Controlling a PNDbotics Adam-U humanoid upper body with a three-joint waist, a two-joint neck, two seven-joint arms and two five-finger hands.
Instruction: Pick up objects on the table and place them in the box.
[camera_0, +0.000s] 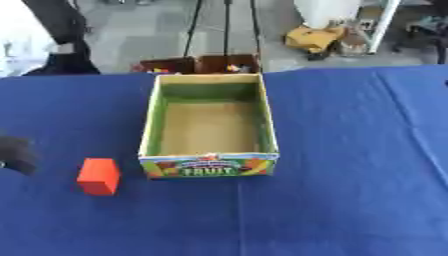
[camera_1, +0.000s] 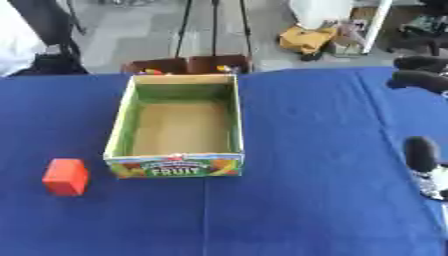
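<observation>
An orange-red block stands on the blue tablecloth, just left of the box's front corner. The open cardboard box has green inner walls, a "FRUIT" label on its front, and nothing on its brown floor. A black part of my left hand shows at the left edge, a short way left of the block and apart from it. In the right eye view my right hand comes in at the right edge, well away from the box. Its fingers are spread and hold nothing.
A brown crate with small coloured things sits just beyond the table's far edge, behind the box. Tripod legs and a yellow bag stand on the floor further back. Blue cloth stretches in front of and to the right of the box.
</observation>
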